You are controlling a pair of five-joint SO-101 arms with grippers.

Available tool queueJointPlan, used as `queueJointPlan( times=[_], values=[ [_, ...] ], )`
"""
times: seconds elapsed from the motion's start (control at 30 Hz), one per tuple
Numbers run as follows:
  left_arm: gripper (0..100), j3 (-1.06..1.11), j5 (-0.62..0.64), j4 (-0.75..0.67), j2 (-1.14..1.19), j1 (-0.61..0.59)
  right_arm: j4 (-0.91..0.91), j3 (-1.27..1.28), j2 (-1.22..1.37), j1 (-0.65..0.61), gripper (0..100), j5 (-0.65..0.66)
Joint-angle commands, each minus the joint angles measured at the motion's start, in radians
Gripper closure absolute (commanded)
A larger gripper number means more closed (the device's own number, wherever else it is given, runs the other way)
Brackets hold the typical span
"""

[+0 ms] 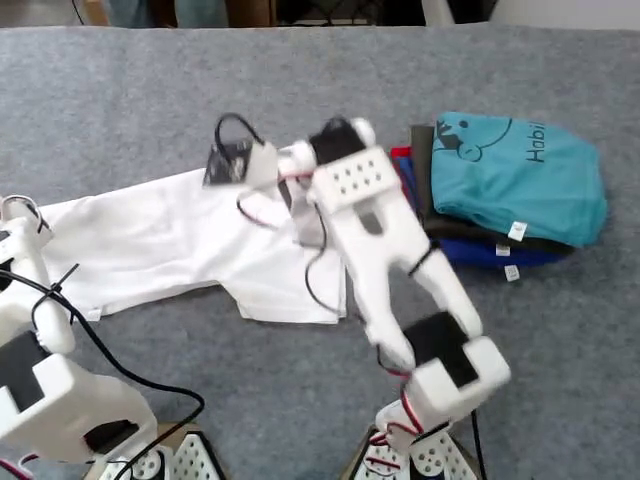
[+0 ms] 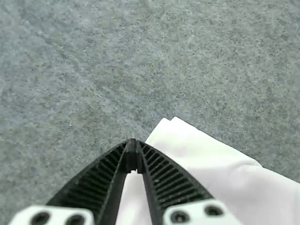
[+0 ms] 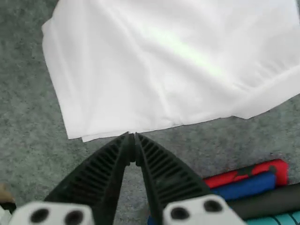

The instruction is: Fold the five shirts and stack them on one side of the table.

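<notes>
stack at right looks four deep; white shirt half-folded, last one left; left end effector, right end effector both pinched together.

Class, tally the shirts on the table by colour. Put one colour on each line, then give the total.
White shirt: 1
Teal shirt: 1
Black shirt: 1
Blue shirt: 1
Red shirt: 1
Total: 5
</notes>
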Motion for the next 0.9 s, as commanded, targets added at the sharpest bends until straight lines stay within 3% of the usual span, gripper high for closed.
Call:
queueJointPlan(
  times=[0.0,0.1,0.3,0.53,0.7,0.87],
  values=[
    [97,-0.045,0.006,-0.012,-0.011,-0.01,-0.124,0.263,-0.15,-0.046,97.9,0.011],
    [97,-0.045,0.006,-0.012,-0.011,-0.008,-0.204,0.414,-0.206,-0.089,96.2,0.006],
    [97,-0.047,0.006,-0.012,-0.009,-0.008,-0.296,0.549,-0.237,-0.167,81.9,-0.04],
    [97,-0.048,-0.002,-0.012,-0.003,0.01,-0.327,0.585,-0.237,-0.264,81.5,-0.038],
    [97,-0.054,0.06,-0.012,-0.012,-0.085,-0.411,0.63,-0.236,-0.261,81.0,-0.048],
    [97,-0.064,0.069,-0.012,-0.012,-0.096,-0.488,0.702,-0.236,-0.261,70.1,-0.106]
  ],
)
